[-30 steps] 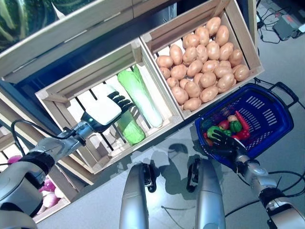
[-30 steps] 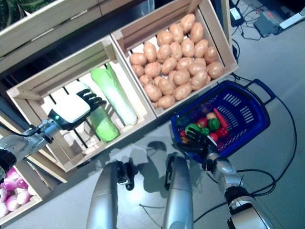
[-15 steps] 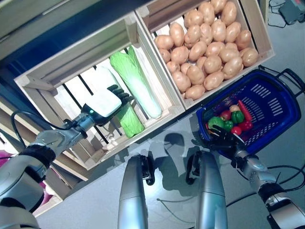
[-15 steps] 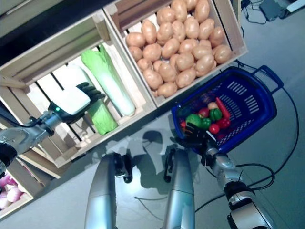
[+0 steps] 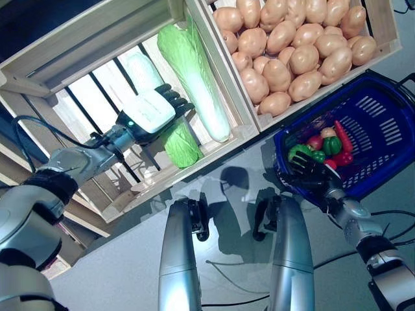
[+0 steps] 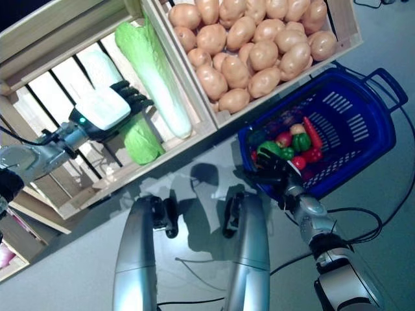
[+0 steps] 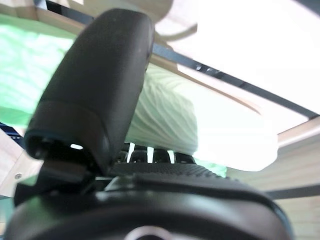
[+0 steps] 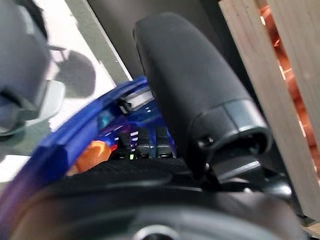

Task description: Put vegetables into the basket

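Observation:
The blue basket [image 5: 374,107] stands on the floor at the right, with red and green peppers [image 5: 329,146] and a red chilli [image 5: 343,135] in it. My right hand [image 5: 308,171] is at the basket's near rim, fingers straight; the rim shows close by in the right wrist view [image 8: 75,145]. My left hand [image 5: 149,115] reaches into the slatted wooden crate [image 5: 214,154] and lies on top of a short light-green leafy vegetable [image 5: 183,148], fingers over it, not closed round it. The vegetable shows past the thumb in the left wrist view [image 7: 162,117].
A long pale-green cabbage [image 5: 194,71] lies just right of my left hand in the same crate. A second crate with potatoes [image 5: 292,52] stands behind the basket. Grey floor lies in front of the stand.
The whole picture has shifted, so the camera has moved. My left hand has come down on the short green vegetable and my right hand has come down at the basket's near rim.

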